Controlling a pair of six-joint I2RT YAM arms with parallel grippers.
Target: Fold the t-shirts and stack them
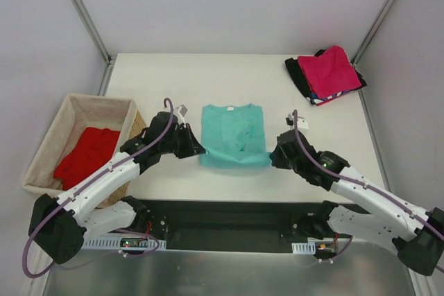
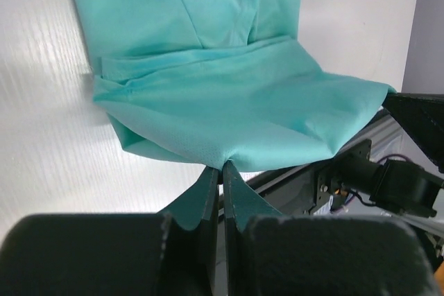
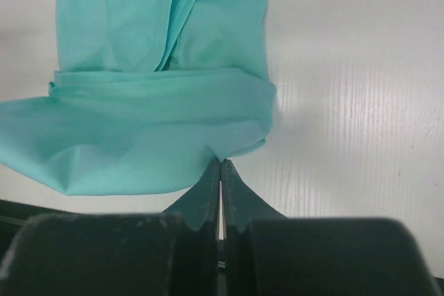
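A teal-green t-shirt [image 1: 233, 133] lies in the middle of the table, its sides folded in. My left gripper [image 1: 201, 149] is shut on its near left hem corner; the left wrist view shows the teal cloth [image 2: 229, 102] pinched at the tips of my left gripper [image 2: 223, 164] and lifted. My right gripper [image 1: 272, 156] is shut on the near right corner, the teal cloth [image 3: 159, 123] bunching at the tips of my right gripper [image 3: 220, 162]. A stack with a magenta-pink shirt [image 1: 333, 71] on top of a black one [image 1: 300, 74] sits at the far right. A bright red shirt [image 1: 87, 156] lies in the basket.
The tan wicker basket [image 1: 52, 136] stands at the left edge of the table. A striped edge [image 1: 326, 98] peeks from under the pink shirt. The frame rail with the arm bases [image 1: 229, 227] runs along the near edge.
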